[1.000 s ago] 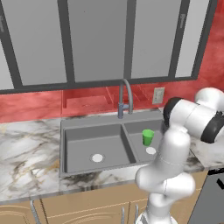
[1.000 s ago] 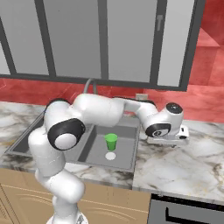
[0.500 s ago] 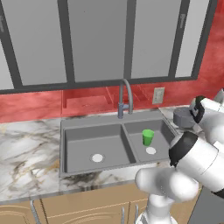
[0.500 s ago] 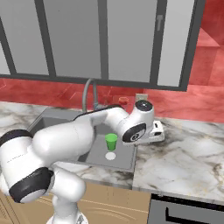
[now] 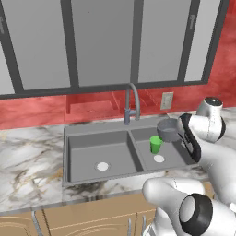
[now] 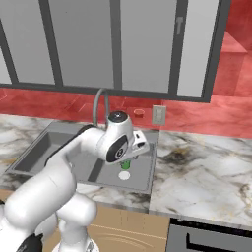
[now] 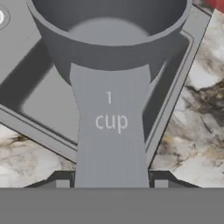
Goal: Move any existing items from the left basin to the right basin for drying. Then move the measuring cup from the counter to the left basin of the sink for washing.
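My gripper is shut on the flat handle of the measuring cup, a dull grey cup marked "1 cup". In the left base view the measuring cup hangs above the back of the right basin, with the gripper to its right. A small green cup stands upright in the right basin beside its white drain. The left basin holds nothing but its drain. In the right base view my hand covers part of the green cup.
The arched grey tap rises behind the divider between the basins. Marble counter lies left of the sink and counter stretches to its right. A red wall with a socket and grey cabinets stand behind.
My arm has swung left from over the counter, carrying the measuring cup, which now hangs over the right basin. The green cup has not moved.
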